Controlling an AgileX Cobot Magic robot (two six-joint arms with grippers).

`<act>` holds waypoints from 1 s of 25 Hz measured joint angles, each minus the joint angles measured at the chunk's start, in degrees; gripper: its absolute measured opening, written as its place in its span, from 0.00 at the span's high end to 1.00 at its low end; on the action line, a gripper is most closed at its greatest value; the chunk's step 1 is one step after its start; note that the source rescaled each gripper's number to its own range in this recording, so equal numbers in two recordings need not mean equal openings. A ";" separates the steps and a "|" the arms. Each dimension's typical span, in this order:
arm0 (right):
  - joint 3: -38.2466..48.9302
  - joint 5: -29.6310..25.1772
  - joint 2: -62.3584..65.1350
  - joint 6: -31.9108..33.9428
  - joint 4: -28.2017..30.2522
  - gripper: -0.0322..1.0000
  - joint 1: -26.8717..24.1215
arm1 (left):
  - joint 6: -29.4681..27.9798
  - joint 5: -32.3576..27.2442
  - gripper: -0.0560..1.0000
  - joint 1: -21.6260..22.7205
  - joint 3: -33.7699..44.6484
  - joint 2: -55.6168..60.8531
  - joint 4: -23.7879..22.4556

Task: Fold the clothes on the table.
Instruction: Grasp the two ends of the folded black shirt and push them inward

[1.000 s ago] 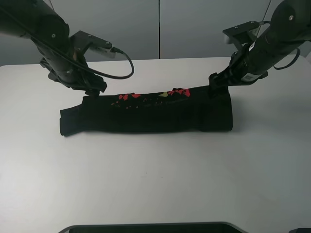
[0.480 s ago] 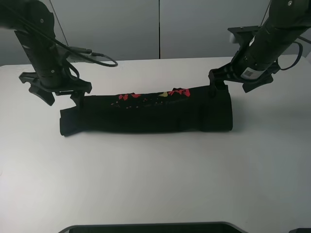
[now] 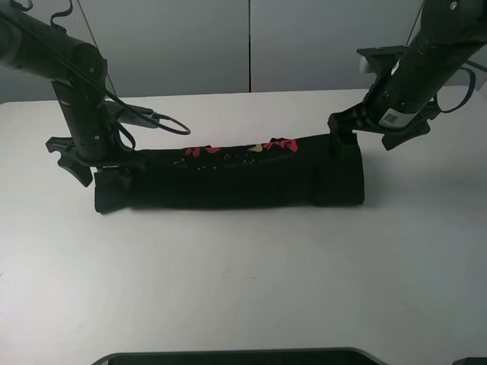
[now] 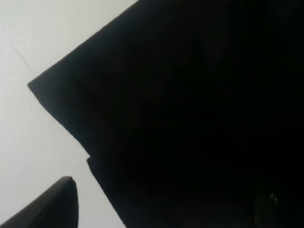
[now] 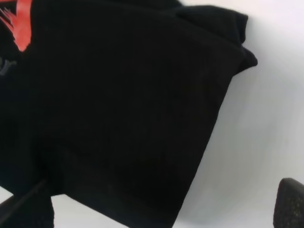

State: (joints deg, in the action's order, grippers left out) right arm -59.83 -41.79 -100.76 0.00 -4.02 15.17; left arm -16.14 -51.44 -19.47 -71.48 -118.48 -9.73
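The clothes, one black T-shirt (image 3: 228,179) folded into a long band, lie across the white table (image 3: 243,274), with red and yellow print (image 3: 243,150) along the far edge. My left gripper (image 3: 103,163) stands open, low over the band's left end, its fingers spread either side. The left wrist view shows black cloth (image 4: 190,95) filling the space beside one fingertip (image 4: 47,209). At the far corner of the band's right end, my right gripper (image 3: 371,133) is open. Its wrist view shows the folded end (image 5: 118,95) between two fingertips (image 5: 289,204), with nothing gripped.
Grey wall panels (image 3: 251,46) rise behind the table's far edge. A cable loop (image 3: 163,122) hangs off the left arm above the shirt. A dark flat object (image 3: 236,357) lies along the near edge. White tabletop extends in front of the shirt.
The left arm has swung left and come down onto the shirt's left end, its gripper turned. The right gripper has rotated and stays at the right end. The shirt has not moved.
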 joint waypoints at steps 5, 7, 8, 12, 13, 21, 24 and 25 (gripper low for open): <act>0.02 -0.27 -2.38 0.00 0.00 0.00 0.00 | 0.00 0.42 0.03 0.50 0.00 0.00 -0.74; -0.12 -0.36 -3.29 0.00 0.00 0.00 0.00 | 0.00 0.51 0.03 1.11 0.00 0.00 -0.74; -0.16 -0.48 -3.93 0.00 0.00 0.00 0.00 | 0.00 0.51 0.03 1.30 0.00 0.00 -0.74; -0.39 -0.48 -5.27 0.00 0.00 0.00 0.00 | 0.00 1.75 0.03 1.67 0.00 -0.14 -0.74; -0.54 -0.48 -5.36 0.00 0.00 0.00 0.00 | 0.00 2.14 0.03 1.67 0.00 -0.53 -0.61; -0.83 -0.48 -5.49 -0.66 0.00 0.00 0.00 | 2.47 4.53 0.03 1.67 0.00 -1.57 3.47; -0.83 -0.48 -5.49 -0.66 0.00 0.00 0.00 | 2.74 4.75 0.03 1.67 0.00 -1.69 3.47; -0.83 -0.48 -5.49 -0.66 0.00 0.00 0.00 | 2.74 4.75 0.03 1.67 -0.04 -1.94 3.22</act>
State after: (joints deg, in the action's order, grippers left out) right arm -60.66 -42.28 -106.26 -0.66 -4.02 15.17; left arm -13.40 -46.68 -17.80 -71.51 -120.42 -6.51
